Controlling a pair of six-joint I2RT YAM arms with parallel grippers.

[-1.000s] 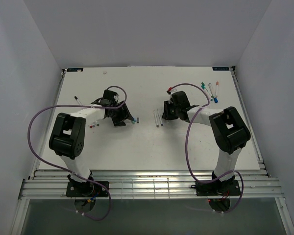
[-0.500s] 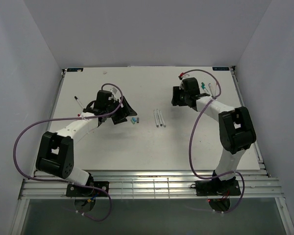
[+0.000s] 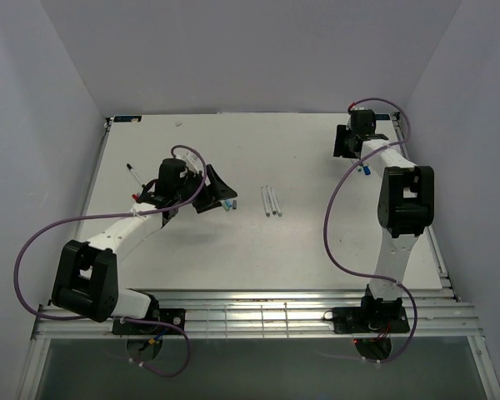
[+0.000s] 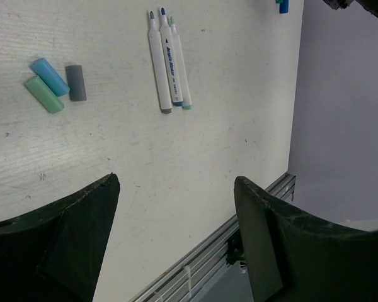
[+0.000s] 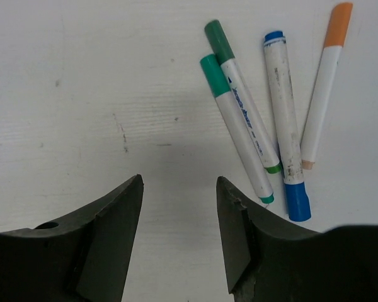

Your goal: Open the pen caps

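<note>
Currently: both tools open, nothing held

Left tool (image 4: 176, 214) hangs over the white surface (image 4: 176, 151), dark fingers wide apart and empty. Beyond it lie three loose caps: a short blue plastic cap (image 4: 49, 68) against a short green plastic cap (image 4: 44, 94), with a short grey plastic cap (image 4: 75, 82) just beside. Near them, three thin white-barrelled pens (image 4: 169, 63) lie side by side, tips bare.

Right tool (image 5: 179, 233) sits toward the far right corner, only partly open. Ahead of it lie four white capped pens (image 5: 282, 119), with caps dark green, teal, blue and orange.
</note>
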